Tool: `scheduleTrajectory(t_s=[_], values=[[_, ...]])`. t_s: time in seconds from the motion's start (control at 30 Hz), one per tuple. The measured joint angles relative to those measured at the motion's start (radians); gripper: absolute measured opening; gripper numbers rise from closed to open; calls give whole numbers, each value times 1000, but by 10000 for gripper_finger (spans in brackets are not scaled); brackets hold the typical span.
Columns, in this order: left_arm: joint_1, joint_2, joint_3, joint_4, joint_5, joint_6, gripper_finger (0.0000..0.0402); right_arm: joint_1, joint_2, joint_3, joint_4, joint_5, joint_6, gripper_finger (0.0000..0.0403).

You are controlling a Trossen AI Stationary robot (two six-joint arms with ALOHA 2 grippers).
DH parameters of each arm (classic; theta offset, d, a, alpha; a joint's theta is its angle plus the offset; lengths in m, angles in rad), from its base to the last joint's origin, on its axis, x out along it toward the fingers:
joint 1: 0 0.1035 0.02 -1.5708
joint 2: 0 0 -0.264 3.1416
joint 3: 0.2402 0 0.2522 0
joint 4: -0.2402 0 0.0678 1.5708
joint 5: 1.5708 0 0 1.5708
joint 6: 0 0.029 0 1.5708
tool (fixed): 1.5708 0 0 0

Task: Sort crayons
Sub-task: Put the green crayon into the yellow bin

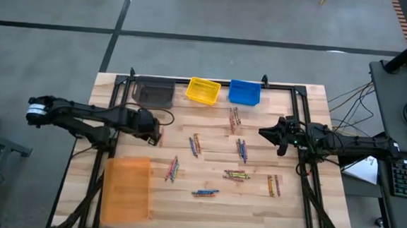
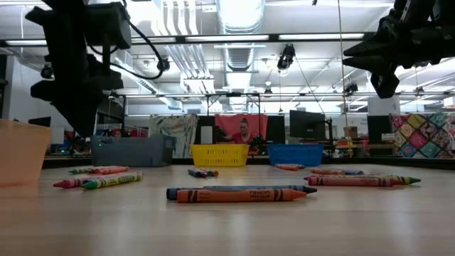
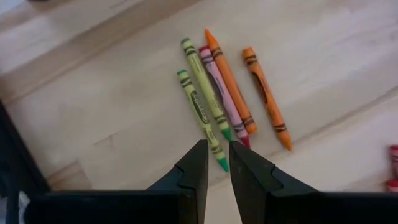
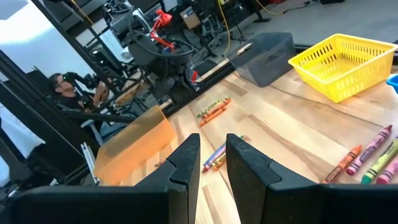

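Thin paper-wrapped wax crayons [image 3: 214, 93]; pale, grained wooden table [image 3: 124, 118].

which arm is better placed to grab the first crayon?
Left, probably. The left gripper hovers, empty, jaws narrowly apart, right over a cluster of green, pink and orange wax crayons; the right gripper has none directly beneath.

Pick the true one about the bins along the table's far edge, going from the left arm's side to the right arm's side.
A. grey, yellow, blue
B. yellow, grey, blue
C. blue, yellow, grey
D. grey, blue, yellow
A: the high view shows the grey bin, then the yellow bin, then the blue bin.
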Motion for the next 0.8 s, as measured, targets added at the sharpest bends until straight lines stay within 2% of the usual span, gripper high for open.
scheduleTrajectory(t_s=[0.33, 0.57, 0.8], values=[[130, 2, -80, 131, 48, 99, 48, 0, -1, 0, 2, 0, 3, 68], [139, 3, -84, 140, 39, 95, 50, 0, -1, 0, 2, 0, 3, 68], [139, 17, -114, 186, 15, 88, 83, 0, -1, 0, 2, 0, 3, 68]])
